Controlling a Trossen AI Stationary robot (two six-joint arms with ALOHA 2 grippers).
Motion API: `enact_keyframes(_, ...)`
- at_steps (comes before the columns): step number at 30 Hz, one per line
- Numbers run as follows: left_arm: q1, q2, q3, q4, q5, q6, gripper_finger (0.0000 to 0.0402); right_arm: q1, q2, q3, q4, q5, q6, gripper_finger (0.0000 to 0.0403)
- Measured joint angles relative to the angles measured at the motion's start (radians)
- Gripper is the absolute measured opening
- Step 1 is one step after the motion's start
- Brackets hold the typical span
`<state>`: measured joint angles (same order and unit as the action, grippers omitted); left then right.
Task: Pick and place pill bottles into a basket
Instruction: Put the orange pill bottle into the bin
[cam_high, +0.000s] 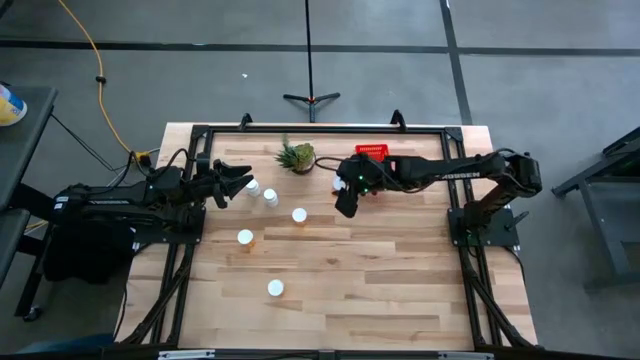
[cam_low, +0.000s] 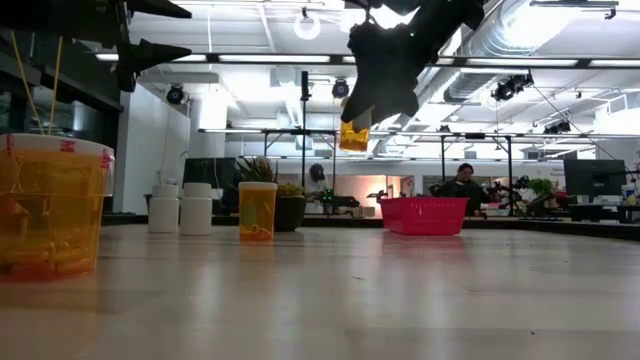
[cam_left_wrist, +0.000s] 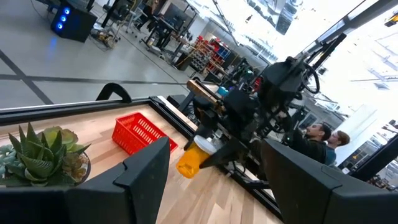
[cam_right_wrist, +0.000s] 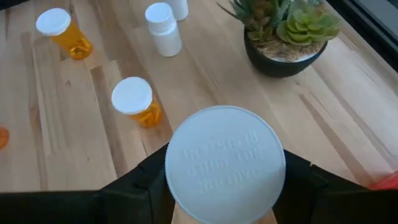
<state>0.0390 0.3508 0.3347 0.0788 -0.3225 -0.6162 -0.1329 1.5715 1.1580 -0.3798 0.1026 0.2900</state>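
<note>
The right gripper (cam_high: 345, 203) is clamped on one pill bottle (cam_low: 354, 134), held raised above the table (cam_high: 380, 290), near the red basket (cam_high: 372, 152). The potted plant (cam_high: 297, 156) stands left of the basket, just beside the carried bottle's position. Two all-white bottles (cam_high: 261, 191) stand near the left gripper (cam_high: 243, 178), whose fingers are parted and hold nothing. Three orange bottles (cam_high: 299, 216) stand upright on the table, apart from each other.
</note>
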Motion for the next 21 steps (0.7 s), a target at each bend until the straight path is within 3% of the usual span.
enact_keyframes(21,0.0,0.0,0.0,0.0,0.0,0.0,0.0289,-0.206,-0.001,0.0,-0.098,0.003,-0.045,0.0194)
